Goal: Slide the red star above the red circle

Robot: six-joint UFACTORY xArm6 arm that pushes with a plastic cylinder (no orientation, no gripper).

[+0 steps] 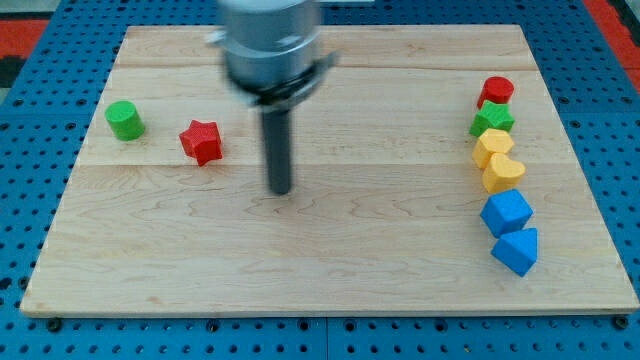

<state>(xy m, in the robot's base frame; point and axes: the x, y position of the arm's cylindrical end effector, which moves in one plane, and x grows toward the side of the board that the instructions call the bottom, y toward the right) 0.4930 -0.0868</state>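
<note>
The red star (pixel 201 141) lies on the wooden board (pixel 330 250) at the view's left. The red circle (pixel 496 91) sits at the view's far right, at the top of a column of blocks. My tip (pixel 281 190) rests on the board right of the red star and slightly lower, about a block's width away and not touching it. The red circle is far to the tip's right.
A green cylinder (pixel 124 119) stands left of the red star. Below the red circle run a green star (pixel 492 119), a yellow block (pixel 492 146), a yellow heart (pixel 502 172), a blue block (pixel 506 212) and another blue block (pixel 516 250).
</note>
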